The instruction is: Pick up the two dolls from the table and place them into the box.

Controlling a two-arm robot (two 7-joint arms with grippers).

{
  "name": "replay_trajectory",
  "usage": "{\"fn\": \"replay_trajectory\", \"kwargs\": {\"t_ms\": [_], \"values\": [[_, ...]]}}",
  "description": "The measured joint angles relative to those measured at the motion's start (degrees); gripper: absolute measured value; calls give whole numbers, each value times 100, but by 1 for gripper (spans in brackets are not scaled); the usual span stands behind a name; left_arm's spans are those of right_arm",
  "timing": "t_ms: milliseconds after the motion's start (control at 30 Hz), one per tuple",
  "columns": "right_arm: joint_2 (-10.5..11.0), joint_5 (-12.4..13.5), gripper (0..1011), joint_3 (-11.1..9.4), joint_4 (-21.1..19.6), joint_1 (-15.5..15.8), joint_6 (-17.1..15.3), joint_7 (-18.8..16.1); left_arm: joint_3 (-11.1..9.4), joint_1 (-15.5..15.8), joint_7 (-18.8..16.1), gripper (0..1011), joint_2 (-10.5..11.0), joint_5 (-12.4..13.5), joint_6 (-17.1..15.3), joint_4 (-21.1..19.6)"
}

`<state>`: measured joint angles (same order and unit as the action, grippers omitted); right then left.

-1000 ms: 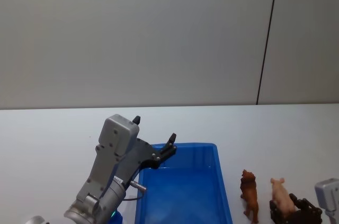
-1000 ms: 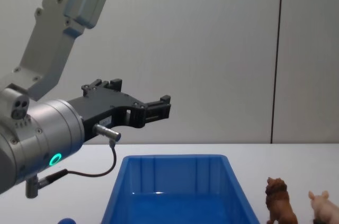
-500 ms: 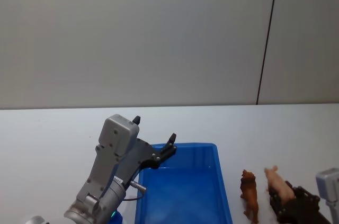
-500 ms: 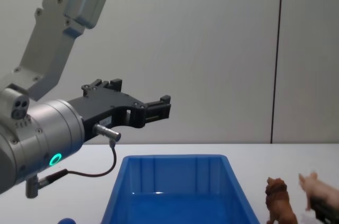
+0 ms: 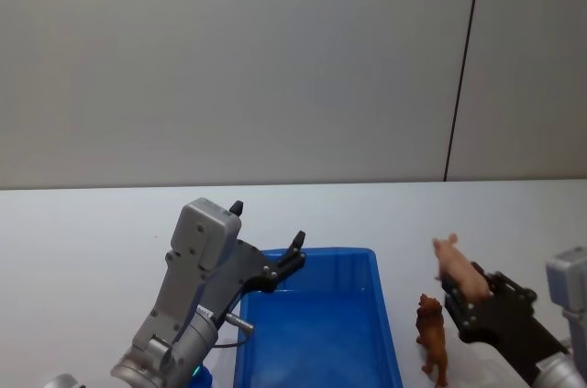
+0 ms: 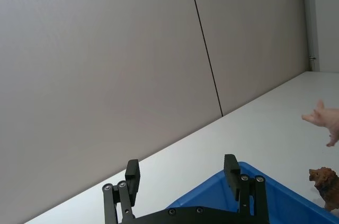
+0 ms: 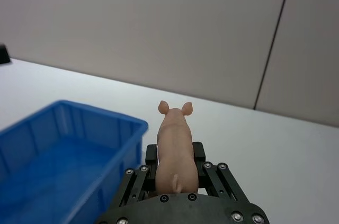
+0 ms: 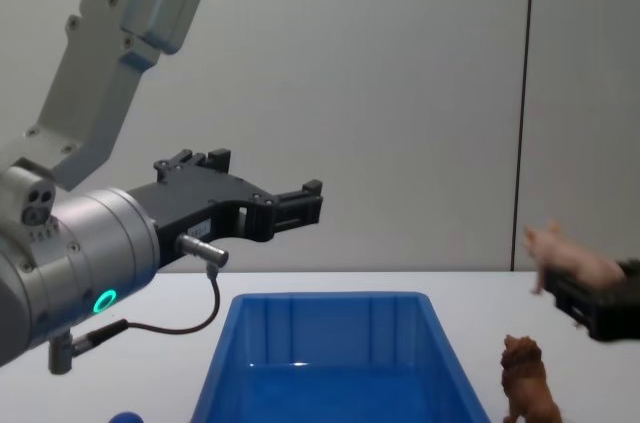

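Overhead, in the head view, the right gripper (image 5: 463, 289) sits near right, jaws clamped on the pig (image 5: 456, 264), which hangs in the air just right of the box (image 5: 384, 315). Below it, the lion (image 5: 432, 337) stands on the white worktop (image 5: 92, 223) beside the box. The left gripper (image 5: 267, 225) hovers above the box's far left corner, jaws apart. In the chest view, the pig is higher than the box rim, with the lion beneath. In the right wrist view, the pig sits upright between the jaws, ears pointing away.
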<state>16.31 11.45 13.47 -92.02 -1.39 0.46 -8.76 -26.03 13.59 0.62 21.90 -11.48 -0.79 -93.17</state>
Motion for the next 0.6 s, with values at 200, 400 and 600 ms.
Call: {"fn": "replay_trajectory", "kwargs": {"t_ms": [200, 400, 600], "values": [[-116, -19, 380, 70, -90, -169, -25, -322, 0, 0, 0, 1001, 0, 0, 0, 0], [-292, -82, 380, 186, -25, -404, -134, -691, 0, 0, 0, 1001, 0, 0, 0, 0], [-486, -203, 379, 305, 218, -676, -304, -1054, 0, 0, 0, 1001, 0, 0, 0, 0]]}}
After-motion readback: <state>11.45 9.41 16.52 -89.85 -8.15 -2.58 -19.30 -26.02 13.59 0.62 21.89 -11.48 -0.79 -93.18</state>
